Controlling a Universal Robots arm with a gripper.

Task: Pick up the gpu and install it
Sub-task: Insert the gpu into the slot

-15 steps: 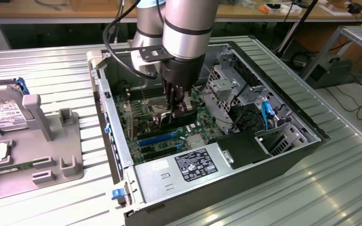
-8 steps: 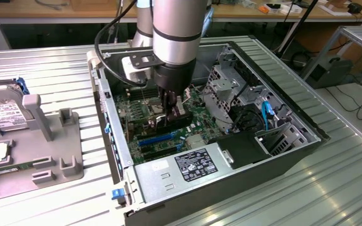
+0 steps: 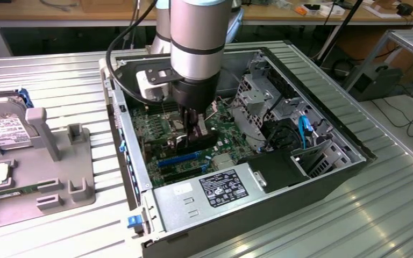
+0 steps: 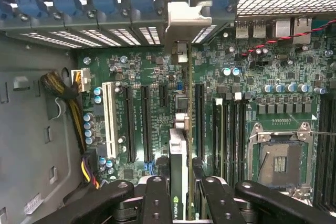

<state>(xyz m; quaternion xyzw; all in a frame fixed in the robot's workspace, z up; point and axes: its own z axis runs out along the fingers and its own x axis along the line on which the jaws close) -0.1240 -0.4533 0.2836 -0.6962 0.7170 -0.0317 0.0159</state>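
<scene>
The gpu (image 4: 178,182) is held edge-on between the fingers of the gripper (image 4: 180,203), which is closed narrowly on the card; its silver bracket (image 4: 185,17) is seen reaching toward the case's rear slot openings. In the exterior view the gripper (image 3: 192,131) is lowered deep inside the open computer case (image 3: 321,115), over the motherboard (image 4: 142,66). The card appears to be lined up along one of the long black expansion slots (image 4: 199,119), though whether its edge is already seated cannot be told. For this step to be done well, the card is best kept upright and parallel to the slot, with the bracket guided into its opening and pressure applied straight down. Within the case a power supply (image 3: 217,191), drive cages (image 3: 257,99) and an empty processor socket (image 4: 278,163) are housed. Outside it, a grey tray (image 3: 70,177) is seen holding a hard drive (image 3: 2,131)
</scene>
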